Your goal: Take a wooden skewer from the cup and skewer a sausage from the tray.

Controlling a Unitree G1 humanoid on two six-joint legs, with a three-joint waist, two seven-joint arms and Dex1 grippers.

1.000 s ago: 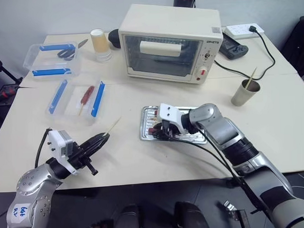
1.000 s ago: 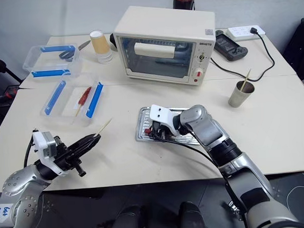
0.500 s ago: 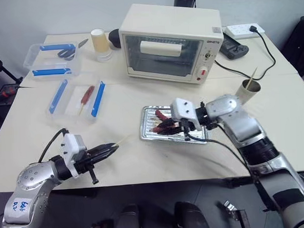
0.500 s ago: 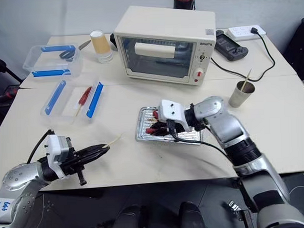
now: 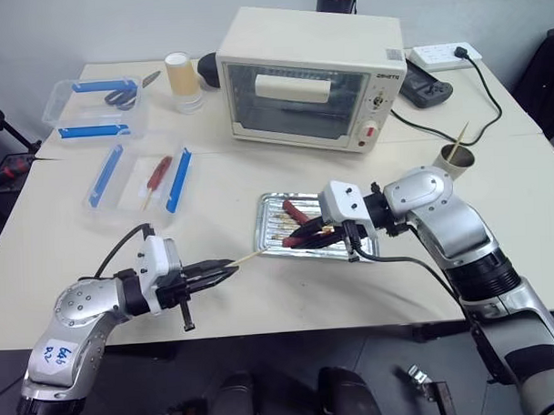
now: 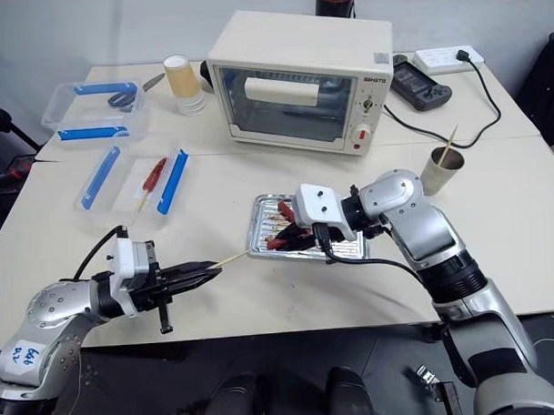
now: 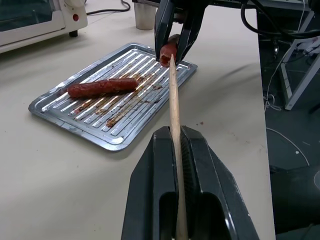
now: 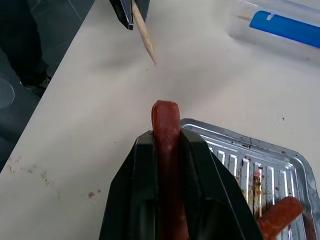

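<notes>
Head camera first: I'm mid-way through the actual skewering step. My left gripper (image 5: 226, 271), lower left of the frame, is clenched on the wooden skewer (image 5: 250, 257), tip aimed right toward the tray (image 5: 266, 235) at centre. My right gripper (image 5: 299, 239) hangs just over the tray, clamped on the sausage (image 5: 307, 240). The grey-tan cup (image 5: 447, 168) sits right of centre with one stick left in it.

Left wrist view: the skewer (image 7: 174, 125) runs straight up the middle, its tip nearly at the sausage's end (image 7: 168, 50), apart I think. The second sausage (image 7: 102, 87) lies on the ribbed, grease-stained tray (image 7: 60, 116).

Right wrist view: the sausage (image 8: 167, 150) is smooth and reddish-brown, poking out past my fingers. The skewer tip (image 8: 145, 40) is upper left, slightly off-line. Next move, I reckon: line them up and push in dead centre.
</notes>
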